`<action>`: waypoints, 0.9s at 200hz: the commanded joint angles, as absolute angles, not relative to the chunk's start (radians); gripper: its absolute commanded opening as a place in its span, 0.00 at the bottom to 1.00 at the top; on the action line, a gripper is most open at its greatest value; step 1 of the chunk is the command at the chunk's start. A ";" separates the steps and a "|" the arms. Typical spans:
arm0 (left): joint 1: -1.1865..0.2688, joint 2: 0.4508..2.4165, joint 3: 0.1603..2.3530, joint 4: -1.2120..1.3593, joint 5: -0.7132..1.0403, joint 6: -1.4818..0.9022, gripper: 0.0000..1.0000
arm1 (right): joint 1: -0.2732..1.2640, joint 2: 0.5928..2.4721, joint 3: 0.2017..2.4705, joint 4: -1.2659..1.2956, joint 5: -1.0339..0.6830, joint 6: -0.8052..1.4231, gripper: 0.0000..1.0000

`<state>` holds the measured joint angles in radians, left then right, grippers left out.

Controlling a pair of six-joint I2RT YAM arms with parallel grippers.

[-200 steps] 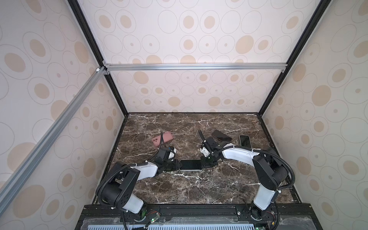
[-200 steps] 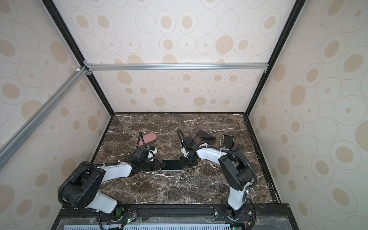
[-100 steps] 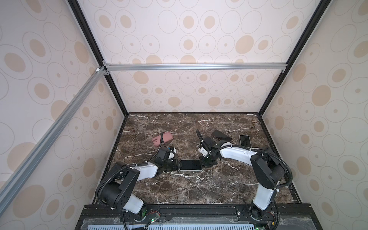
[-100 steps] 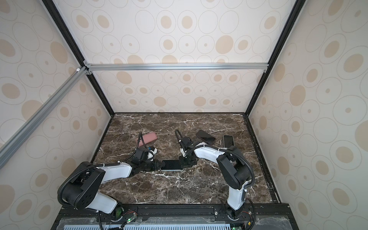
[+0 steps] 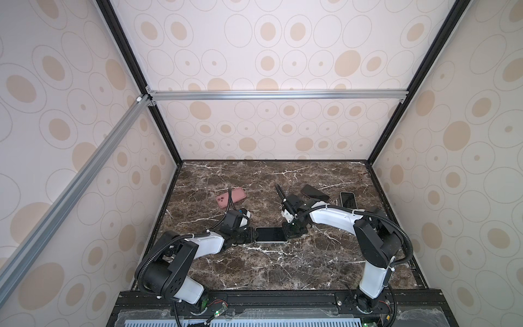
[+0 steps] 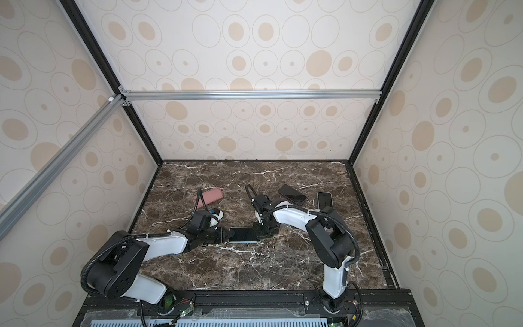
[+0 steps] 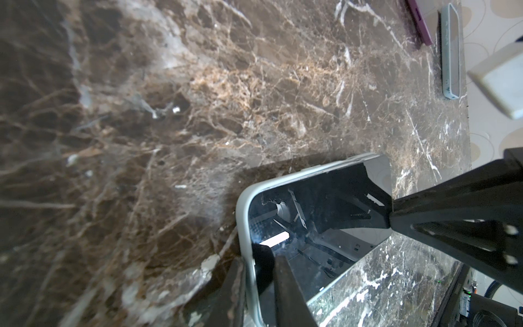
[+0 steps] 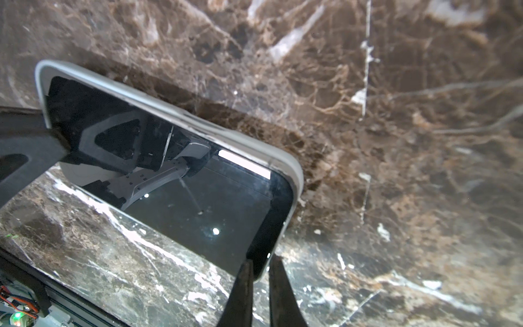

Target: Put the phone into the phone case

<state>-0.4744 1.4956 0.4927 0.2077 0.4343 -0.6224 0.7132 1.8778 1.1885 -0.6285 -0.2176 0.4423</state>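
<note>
Far left: pink case lies flat, well apart from the arms. Left gripper pinches the left-end rim of the pale phone case, one finger outside it and one over the screen. You'll find the phone screen up inside that rim, flat on the marble table, near centre. Right gripper: fingers slightly open, tips at the phone's right end. Far right: dark phone and second phone, both lying free.

Cream walls printed with beige ovals enclose a dark brown marble tabletop — white-veined, evenly lit — framed by black posts and an aluminium rail.
</note>
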 commanded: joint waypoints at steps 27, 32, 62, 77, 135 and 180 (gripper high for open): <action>-0.506 1.480 0.459 0.136 0.476 -0.632 0.19 | 0.797 2.164 1.097 -0.512 -0.096 0.399 0.12; -0.506 1.478 0.458 0.136 0.476 -0.631 0.19 | 0.798 2.167 1.098 -0.513 -0.094 0.399 0.12; -0.506 1.466 0.451 0.137 0.443 -0.635 0.19 | 0.803 2.185 1.097 -0.524 -0.070 0.404 0.12; -0.506 1.462 0.448 0.141 0.440 -0.638 0.20 | 0.804 2.196 1.099 -0.530 -0.053 0.405 0.12; -0.505 1.466 0.451 0.142 0.434 -0.642 0.19 | 0.807 2.236 1.102 -0.527 -0.034 0.402 0.12; -0.505 1.462 0.460 0.131 0.425 -0.643 0.19 | 0.807 2.262 1.100 -0.509 -0.034 0.397 0.12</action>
